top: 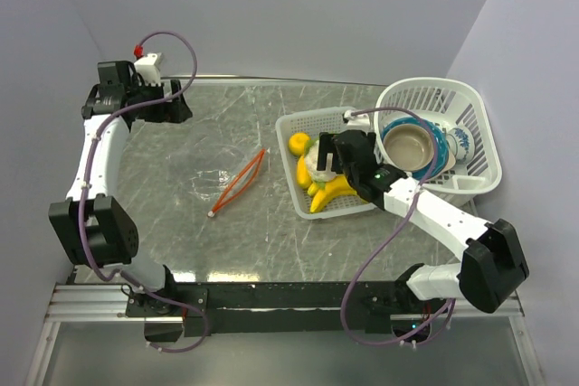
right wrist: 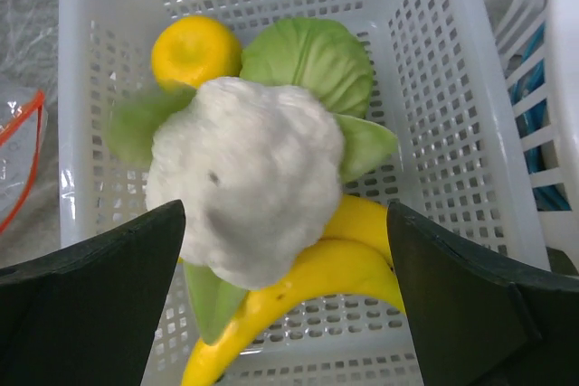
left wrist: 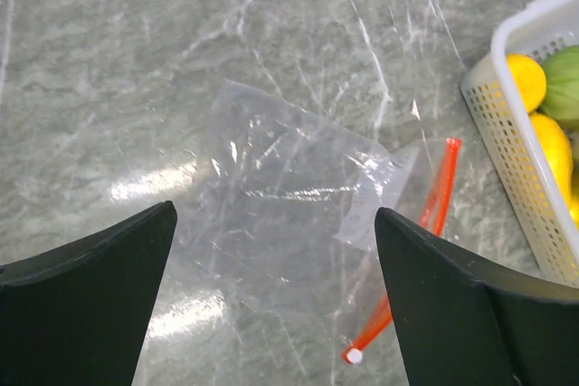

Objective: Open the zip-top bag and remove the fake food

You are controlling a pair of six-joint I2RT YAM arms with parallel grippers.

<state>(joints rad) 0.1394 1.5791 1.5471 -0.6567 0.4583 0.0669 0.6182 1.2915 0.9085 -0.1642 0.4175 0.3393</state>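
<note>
While the zip-top bag (top: 222, 175) is laid flat on the desk (top: 181, 223), centre-left, left gripper (left wrist: 273, 216) & right gripper (right wrist: 285, 214) are seen spread wide, nothing gripped. Fake food (right wrist: 244, 178) is piled in the white basket (right wrist: 434, 88), right side.

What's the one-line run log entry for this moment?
zip-top bag: mouth open, looks empty, on table | fake food: in white basket | left pincer: open over bag | right pincer: open over cauliflower

One bag (left wrist: 280, 196), two baskets (right wrist: 452, 133), two bowls (top: 412, 144)
</note>
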